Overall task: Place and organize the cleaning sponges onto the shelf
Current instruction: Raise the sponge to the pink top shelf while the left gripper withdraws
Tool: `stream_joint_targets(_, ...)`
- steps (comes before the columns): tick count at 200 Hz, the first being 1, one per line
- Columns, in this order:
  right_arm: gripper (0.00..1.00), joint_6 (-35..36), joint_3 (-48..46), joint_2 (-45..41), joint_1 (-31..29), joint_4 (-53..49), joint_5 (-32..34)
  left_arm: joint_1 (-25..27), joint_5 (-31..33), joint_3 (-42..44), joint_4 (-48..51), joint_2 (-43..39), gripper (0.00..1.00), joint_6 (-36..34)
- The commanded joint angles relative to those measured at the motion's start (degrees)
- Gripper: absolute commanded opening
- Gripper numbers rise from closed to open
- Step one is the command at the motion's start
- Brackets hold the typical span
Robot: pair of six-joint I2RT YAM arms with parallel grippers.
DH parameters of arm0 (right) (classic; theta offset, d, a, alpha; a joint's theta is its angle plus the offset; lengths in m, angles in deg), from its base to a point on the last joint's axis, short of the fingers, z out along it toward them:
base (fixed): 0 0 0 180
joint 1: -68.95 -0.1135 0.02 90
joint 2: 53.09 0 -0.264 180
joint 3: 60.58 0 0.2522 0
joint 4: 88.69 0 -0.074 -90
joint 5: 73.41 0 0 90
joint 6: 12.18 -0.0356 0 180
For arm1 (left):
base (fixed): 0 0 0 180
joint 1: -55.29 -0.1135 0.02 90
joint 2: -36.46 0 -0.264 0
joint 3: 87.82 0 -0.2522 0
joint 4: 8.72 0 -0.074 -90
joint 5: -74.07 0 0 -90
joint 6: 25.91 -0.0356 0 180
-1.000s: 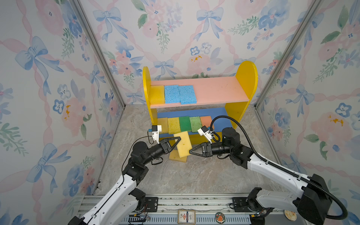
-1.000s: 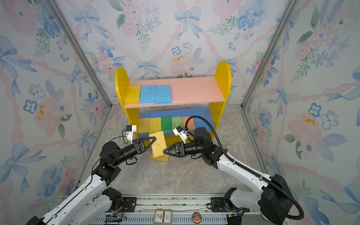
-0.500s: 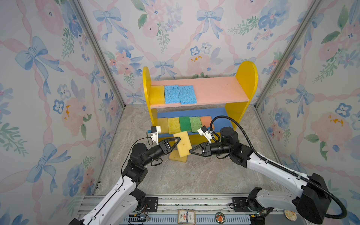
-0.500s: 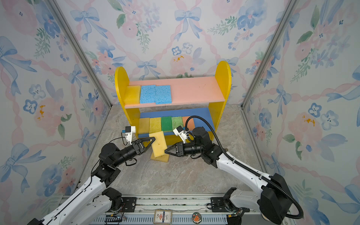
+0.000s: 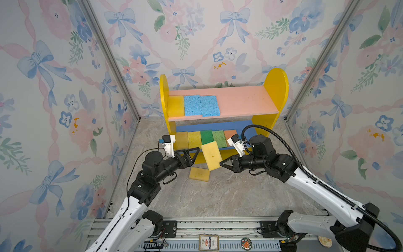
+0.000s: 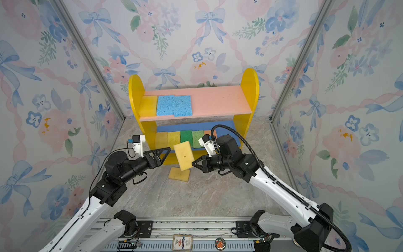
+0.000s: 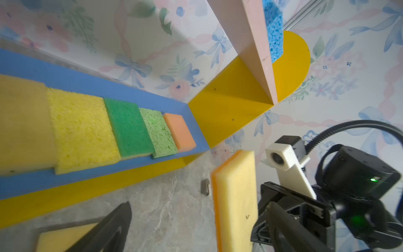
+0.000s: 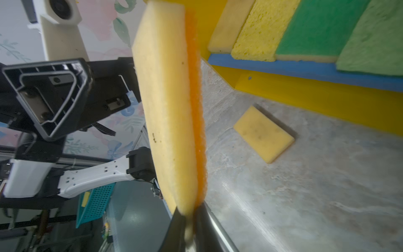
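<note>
Yellow sponge point(image 5: 211, 155) pinched by level right claw point(image 5: 220, 163).

The shelf point(image 5: 275, 91) carries on its pink upper board point(image 5: 244, 102) a yellow sponge point(image 5: 175, 105) and two light blue sponges point(image 5: 200, 105) at the left; its blue lower board point(image 5: 218, 126) holds two yellow sponges point(image 5: 188, 139), a dark green sponge point(image 5: 206, 137), a light green sponge point(image 5: 219, 138) and an orange sponge point(image 5: 231, 134). A pale yellow sponge point(image 5: 198, 174) lies flat on the surface point(image 5: 218, 192); an orange-backed sponge point(image 5: 211, 155) hangs tilted above it

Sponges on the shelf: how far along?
Done: three on the pink upper board, five on the blue lower board. In hand: right gripper pinches an orange-backed sponge; left gripper open beside it. Left: that one and the yellow sponge on the tabletop.
</note>
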Motion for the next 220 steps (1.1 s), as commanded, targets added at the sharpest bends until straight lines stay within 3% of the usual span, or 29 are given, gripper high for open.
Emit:
stream_joint_targets(1, 0.12, 12.7, 7.2, 0.3, -4.7, -19.1, 17.0, -0.5, 14.7, -2.6, 14.3, -1.7, 0.98, -12.9)
stream_joint_targets(64, 0.13, 19.4, 20.6, 0.1, -15.5, -32.3, 43.6, -0.5, 30.0, -3.4, 20.3, -2.9, 0.98, -25.8)
stream_joint_targets(93, 0.14, 21.7, 24.7, -0.7, -18.4, -33.0, 51.8, -0.5, 34.0, -1.0, 19.9, -5.1, 0.98, -26.6)
stream_joint_targets(140, 0.15, 28.2, 33.0, 0.0, -18.7, -28.1, 57.1, -0.5, 36.4, 4.0, 18.0, -8.8, 0.98, -28.1)
stream_joint_targets(189, 0.18, 37.3, 43.4, 6.6, -18.5, -23.6, 60.2, -0.5, 37.2, 4.0, 17.8, -10.7, 0.98, -28.1)
stream_joint_targets(220, 0.19, 39.7, 46.2, 9.6, -15.6, -17.8, 58.6, -0.5, 37.0, 4.0, 17.9, -10.6, 0.98, -28.1)
